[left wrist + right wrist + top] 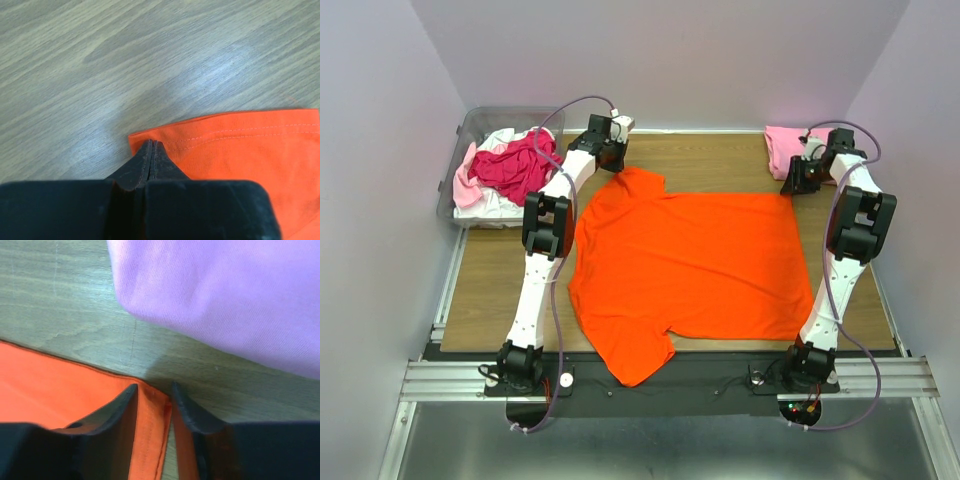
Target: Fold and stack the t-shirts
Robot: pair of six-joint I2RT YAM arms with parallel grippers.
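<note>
As left end effector (151,144) pinches orange t-shirt (690,262) — spread flat — right end effector (154,386) gapes.

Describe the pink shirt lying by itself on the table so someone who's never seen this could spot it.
Look at the far right corner of the wooden table, beyond the right hand. The pink shirt lies on the wood, past the corner of the spread orange shirt. Unlike the pale pink cloth heaped in the clear bin at far left, it sits alone, outside any container.
</note>
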